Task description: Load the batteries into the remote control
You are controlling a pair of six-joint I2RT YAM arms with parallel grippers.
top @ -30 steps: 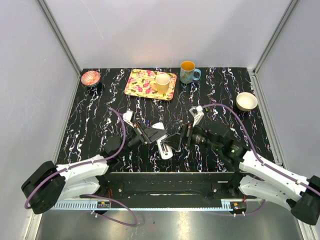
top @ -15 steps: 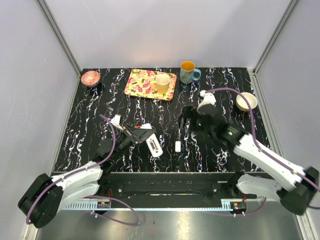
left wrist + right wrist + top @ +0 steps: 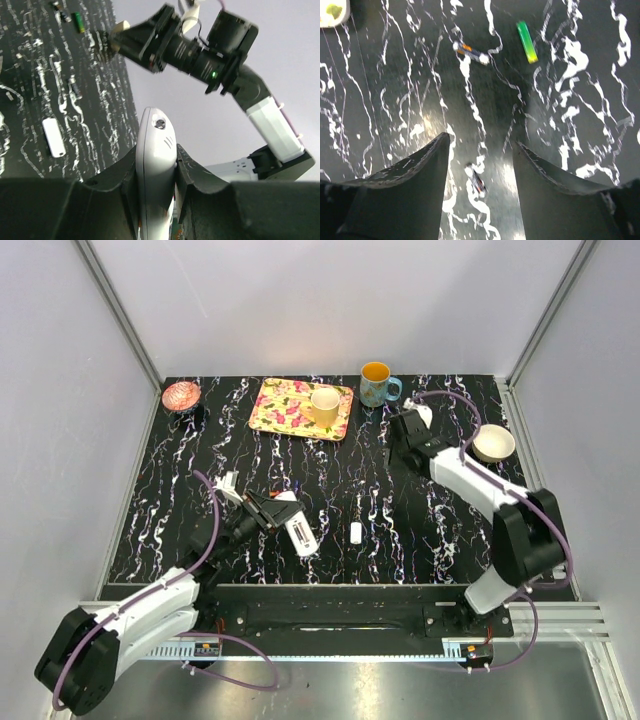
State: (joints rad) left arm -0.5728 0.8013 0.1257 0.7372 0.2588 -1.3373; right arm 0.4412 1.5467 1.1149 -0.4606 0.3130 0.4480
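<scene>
My left gripper [image 3: 275, 513] is shut on the white remote control [image 3: 299, 534] and holds it edge-up over the near-left table; the remote also shows between the jaws in the left wrist view [image 3: 156, 160]. My right gripper [image 3: 394, 440] is open, reaching far back near the blue mug. Its fingers [image 3: 415, 175] straddle a dark battery [image 3: 476, 184] lying on the table, without touching it. A second dark battery with an orange band [image 3: 471, 53] and a green-yellow one [image 3: 527, 41] lie further off. The green one also shows in the left wrist view [image 3: 78, 21].
A small white oblong piece [image 3: 355, 532] lies on the table right of the remote. A floral tray [image 3: 283, 405] with a yellow cup [image 3: 324, 405] stands at the back. A blue mug [image 3: 377, 385], a cream bowl [image 3: 493, 443] and a pink bowl [image 3: 181, 395] are also at the back.
My right gripper has left the remote and swung to the back right, over the batteries. The small white piece now lies on the table. My left gripper drew the remote back to the left.
</scene>
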